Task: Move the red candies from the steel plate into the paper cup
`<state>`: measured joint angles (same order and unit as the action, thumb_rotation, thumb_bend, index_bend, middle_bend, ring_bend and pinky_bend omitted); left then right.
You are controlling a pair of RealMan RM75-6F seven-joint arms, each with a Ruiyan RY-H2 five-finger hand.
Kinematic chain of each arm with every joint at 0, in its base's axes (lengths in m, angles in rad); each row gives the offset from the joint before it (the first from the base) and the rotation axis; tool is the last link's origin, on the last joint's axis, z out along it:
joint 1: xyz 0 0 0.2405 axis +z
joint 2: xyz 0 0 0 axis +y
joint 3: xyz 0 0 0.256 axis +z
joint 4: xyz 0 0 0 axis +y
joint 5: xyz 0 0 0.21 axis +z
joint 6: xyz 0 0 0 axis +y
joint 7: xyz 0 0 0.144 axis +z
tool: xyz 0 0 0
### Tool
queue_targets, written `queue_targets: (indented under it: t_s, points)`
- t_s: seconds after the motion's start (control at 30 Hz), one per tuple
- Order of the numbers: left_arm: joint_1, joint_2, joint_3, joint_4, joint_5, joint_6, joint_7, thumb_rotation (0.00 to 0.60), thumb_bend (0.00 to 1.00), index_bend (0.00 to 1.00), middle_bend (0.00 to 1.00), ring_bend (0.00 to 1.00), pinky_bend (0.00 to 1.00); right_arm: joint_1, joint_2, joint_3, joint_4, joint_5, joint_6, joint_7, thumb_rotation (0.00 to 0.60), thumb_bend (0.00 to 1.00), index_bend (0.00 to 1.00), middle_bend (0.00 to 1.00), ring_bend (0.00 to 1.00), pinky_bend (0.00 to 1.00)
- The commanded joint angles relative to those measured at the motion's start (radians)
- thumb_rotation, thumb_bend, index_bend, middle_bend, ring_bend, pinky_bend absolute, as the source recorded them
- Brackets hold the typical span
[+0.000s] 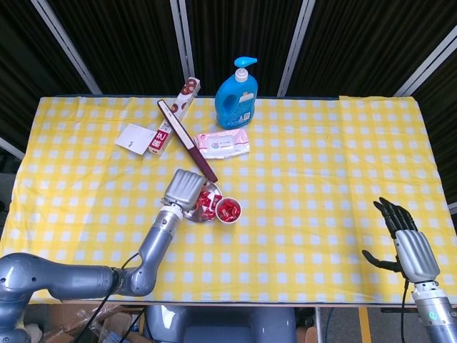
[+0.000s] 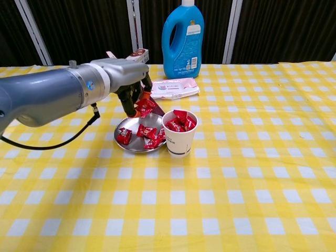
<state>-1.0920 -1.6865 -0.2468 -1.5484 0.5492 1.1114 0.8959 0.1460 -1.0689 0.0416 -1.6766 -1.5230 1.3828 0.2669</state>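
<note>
While our left hand (image 2: 128, 86) pinches what looks like candies (image 2: 145, 105) above the plate (image 2: 126, 144), we carry next to the cup (image 2: 179, 137).

A staged robot test bench rather than a home: a table under yellow-and-white checked cloth (image 1: 321, 171), backed by black corrugated panels with bare metal struts (image 1: 296, 43).

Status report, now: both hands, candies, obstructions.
Left robot hand holds red wrapped candies above steel plate. Right robot hand open, idle. White paper cup nearly full; path clear.
</note>
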Motion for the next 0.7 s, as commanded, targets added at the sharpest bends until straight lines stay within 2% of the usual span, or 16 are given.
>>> queue_targets:
  t_s: [0.03,0.33,0.7]
  points:
    - [-0.006,0.012,-0.018,-0.037,0.036,0.018,-0.015,0.6,0.37,0.56,0.68,0.93,0.97,0.001,-0.001,0.0,0.0,0.0,0.0,-0.002,0.6,0.28,0.0,0.0,0.0,0.0]
    - [-0.028,-0.008,-0.024,-0.105,0.079,0.018,-0.023,0.6,0.37,0.55,0.67,0.93,0.97,-0.001,-0.002,0.001,0.0,0.001,0.003,-0.006,0.6,0.28,0.0,0.0,0.0,0.0]
    - [-0.066,-0.075,-0.012,-0.089,0.03,0.016,0.019,0.6,0.37,0.52,0.64,0.93,0.97,-0.002,0.001,0.0,0.002,-0.004,0.006,0.005,0.6,0.28,0.0,0.0,0.0,0.0]
